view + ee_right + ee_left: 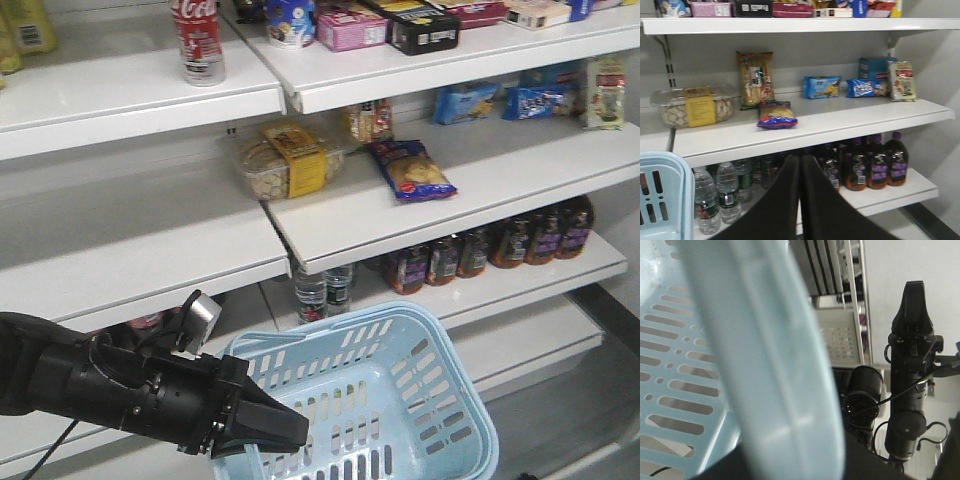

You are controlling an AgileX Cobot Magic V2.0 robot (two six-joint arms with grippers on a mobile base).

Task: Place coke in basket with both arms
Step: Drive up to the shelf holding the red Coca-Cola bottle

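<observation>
The coke [197, 40], a red bottle with white script, stands upright on the top shelf at the left. The light blue basket [400, 400] hangs low in the front view, in front of the bottom shelves. My left gripper [288, 432] is at the basket's near left rim and is shut on it. In the left wrist view the rim [775, 365] fills the frame as a blurred blue bar beside the slotted wall [680, 365]. My right gripper [800, 167] is shut and empty, pointing at the lower shelf. It also shows in the left wrist view [914, 292].
A clear cookie tub [290, 160] and a blue snack bag [412, 170] lie on the middle shelf. Dark juice bottles [520, 240] and water bottles [325, 290] stand on the lower shelf. Boxes [350, 28] sit on the top shelf right of the coke.
</observation>
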